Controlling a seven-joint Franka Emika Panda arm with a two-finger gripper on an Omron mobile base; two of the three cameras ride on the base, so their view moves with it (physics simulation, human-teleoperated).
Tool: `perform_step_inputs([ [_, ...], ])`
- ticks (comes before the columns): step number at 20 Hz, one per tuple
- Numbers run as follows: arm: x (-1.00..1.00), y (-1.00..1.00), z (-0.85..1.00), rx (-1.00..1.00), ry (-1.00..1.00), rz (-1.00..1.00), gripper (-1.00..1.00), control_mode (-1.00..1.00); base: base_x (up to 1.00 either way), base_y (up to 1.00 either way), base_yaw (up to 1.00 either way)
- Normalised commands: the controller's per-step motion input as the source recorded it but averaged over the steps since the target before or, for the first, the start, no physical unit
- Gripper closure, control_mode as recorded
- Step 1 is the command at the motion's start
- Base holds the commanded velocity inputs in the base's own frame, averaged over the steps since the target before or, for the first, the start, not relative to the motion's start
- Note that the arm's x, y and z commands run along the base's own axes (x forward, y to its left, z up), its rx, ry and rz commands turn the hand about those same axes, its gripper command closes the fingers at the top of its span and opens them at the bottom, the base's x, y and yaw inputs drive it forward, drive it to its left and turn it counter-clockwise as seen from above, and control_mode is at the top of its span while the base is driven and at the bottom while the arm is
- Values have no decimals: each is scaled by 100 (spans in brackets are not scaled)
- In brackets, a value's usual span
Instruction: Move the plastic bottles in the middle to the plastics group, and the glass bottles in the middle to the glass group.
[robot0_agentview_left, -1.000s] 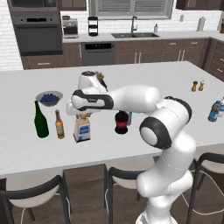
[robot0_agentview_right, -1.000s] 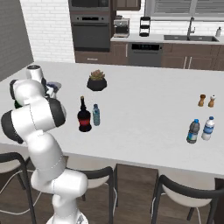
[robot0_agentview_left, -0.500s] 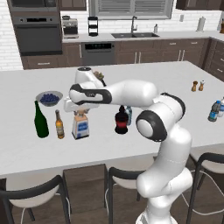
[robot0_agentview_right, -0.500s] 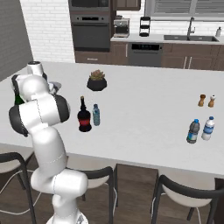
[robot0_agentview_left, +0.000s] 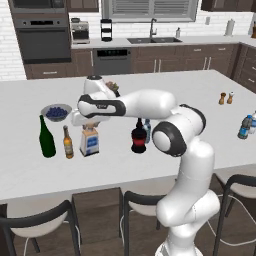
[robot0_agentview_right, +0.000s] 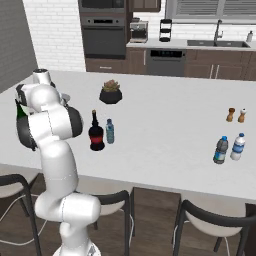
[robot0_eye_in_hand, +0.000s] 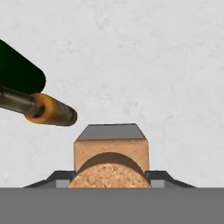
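In the left base view, the white arm reaches left across the pale island counter (robot0_agentview_left: 150, 165), and its gripper (robot0_agentview_left: 89, 121) sits directly over the tan stopper of the square clear glass bottle with a blue-white label (robot0_agentview_left: 90, 141). That bottle hangs upright from the gripper just beside the slim amber glass bottle with a yellowish label (robot0_agentview_left: 67, 143), with the tall dark green wine bottle (robot0_agentview_left: 46, 138) further left. A pale bowl (robot0_agentview_left: 56, 112) of blueberries lies behind them. The dark round-bellied bottle with a red label (robot0_agentview_left: 138, 137) and the small clear bluish plastic water bottle (robot0_agentview_left: 147, 131) stand together mid-counter.

In the right base view, the pair of small dark-capped water bottles (robot0_agentview_right: 229, 148) stands at the right, well apart from the middle pair.

In the hand view, the fingers (robot0_eye_in_hand: 57, 178) flank the cork stopper (robot0_eye_in_hand: 110, 171) closely and hold it.
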Motion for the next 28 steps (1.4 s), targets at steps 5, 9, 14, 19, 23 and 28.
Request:
perform_step_inputs([
  [5,6,13,0,0,-4,3,100,-100,0,0,0],
  [9,0,7,-9,0,0,1,100,-100,0,0,0],
  [14,0,1,-34,0,-2,0,100,-100,0,0,0],
  [19,0,0,-16,0,-3,0,100,-100,0,0,0],
  [23,0,2,-2,0,-2,0,100,-100,0,0,0],
  [28,0,0,0,0,0,0,-100,-100,0,0,0],
])
